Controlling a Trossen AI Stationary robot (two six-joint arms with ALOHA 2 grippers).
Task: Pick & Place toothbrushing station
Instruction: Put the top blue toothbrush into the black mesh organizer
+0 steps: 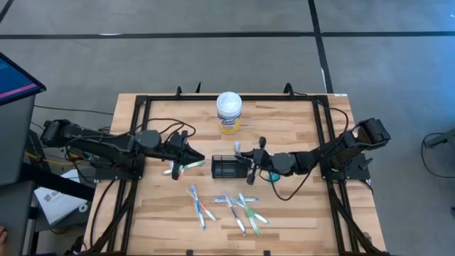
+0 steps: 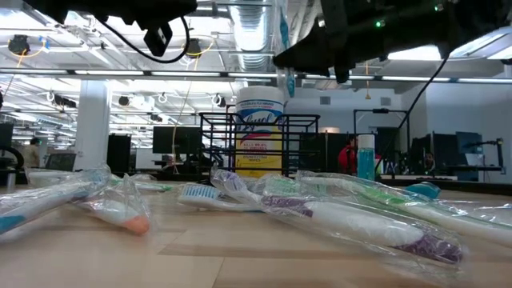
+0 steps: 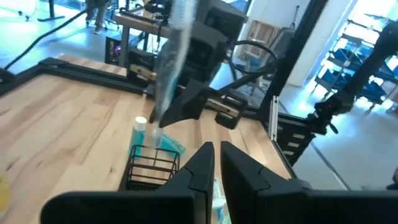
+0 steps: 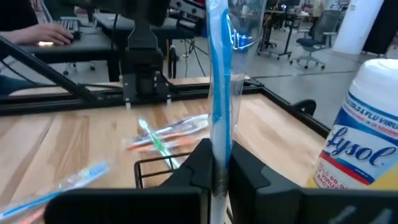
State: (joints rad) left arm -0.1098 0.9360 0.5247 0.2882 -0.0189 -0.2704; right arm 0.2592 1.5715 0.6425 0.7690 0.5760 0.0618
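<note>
Right claw [image 4: 217,167]: pinching wrapped blue toothbrush [image 4: 219,81] upright, above holder.
Holder [image 1: 227,168]: light, stiff mesh; take by rim.
Left claw [image 3: 216,160]: pressed together.

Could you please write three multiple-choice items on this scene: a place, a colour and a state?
1. Where is the white canister? A on the table, apart from the mesh holder; B inside the holder; C in a pincer.
2. The toothbrush in the right pincer is: A red; B blue; C black.
3. The right pincer is: A wide open; B shut, empty; C shut on the toothbrush.
Answers: 1 A, it stands alone; 2 B, blue handle in clear wrap; 3 C, fingers clamp it.
</note>
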